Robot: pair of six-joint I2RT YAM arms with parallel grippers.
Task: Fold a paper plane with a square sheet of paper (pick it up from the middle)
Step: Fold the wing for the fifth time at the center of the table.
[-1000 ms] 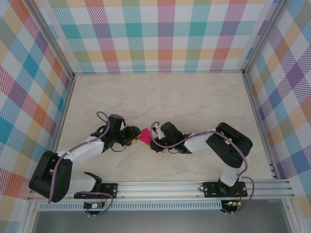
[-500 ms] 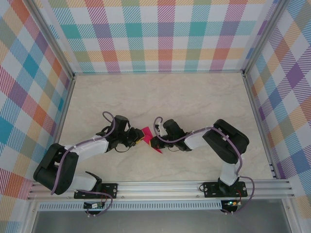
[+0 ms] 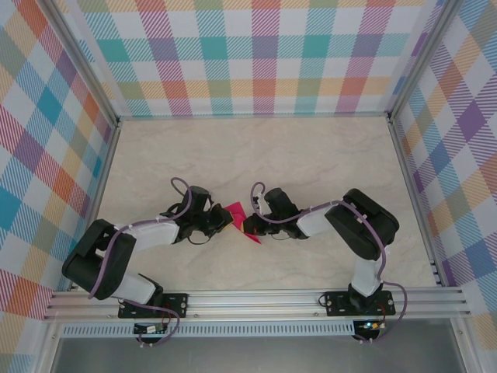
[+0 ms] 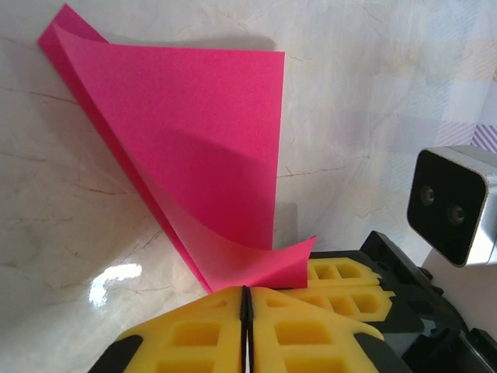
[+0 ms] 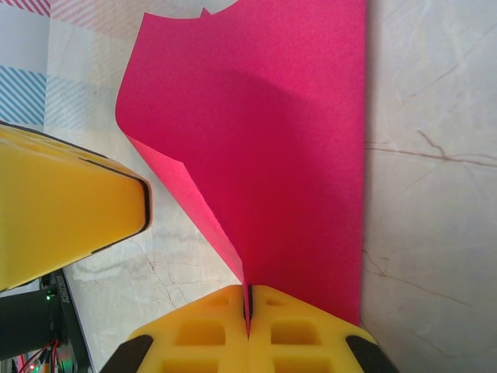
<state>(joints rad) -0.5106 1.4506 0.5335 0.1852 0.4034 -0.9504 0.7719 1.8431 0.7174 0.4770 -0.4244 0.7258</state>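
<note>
Left tool (image 4: 245,294) is closing on a curled edge of the pink paper sheet (image 4: 194,132), and right tool (image 5: 248,295) is pinched on its fold, mid-bench (image 3: 311,155). My worry: if they pull unevenly, the thin sheet could tear, slip out, or crease crooked.

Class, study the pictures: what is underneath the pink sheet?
Marbled tabletop shows beside the pink sheet, which is doubled over and curls up. The table directly beneath it, and the space between its layers, are covered and cannot be checked.
</note>
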